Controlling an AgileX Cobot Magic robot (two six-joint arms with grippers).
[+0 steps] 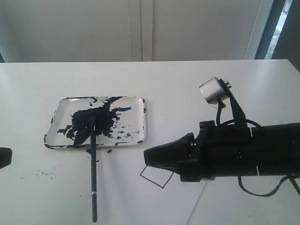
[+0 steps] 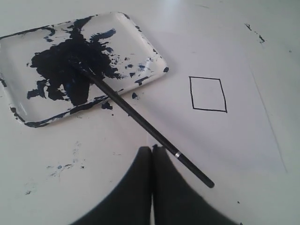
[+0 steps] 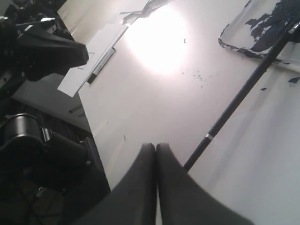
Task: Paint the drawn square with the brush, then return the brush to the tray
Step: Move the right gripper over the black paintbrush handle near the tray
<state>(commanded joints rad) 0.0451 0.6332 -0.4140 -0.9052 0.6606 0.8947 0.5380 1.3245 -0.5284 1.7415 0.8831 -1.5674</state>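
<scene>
Two grippers show, and both the left gripper (image 2: 152,150) and the right gripper (image 3: 155,146) have their fingers pressed together with nothing between them. In the exterior view the brush (image 1: 93,168) lies left of centre, its wet tip in the tray (image 1: 137,107) and its handle running over the rim toward the bottom edge. The drawn square (image 2: 207,93) is blank. The brush looks light, stiff and thin, so it is likely to roll. The dry handle near the pale ring (image 2: 177,154) seems the best place to pinch.
</scene>
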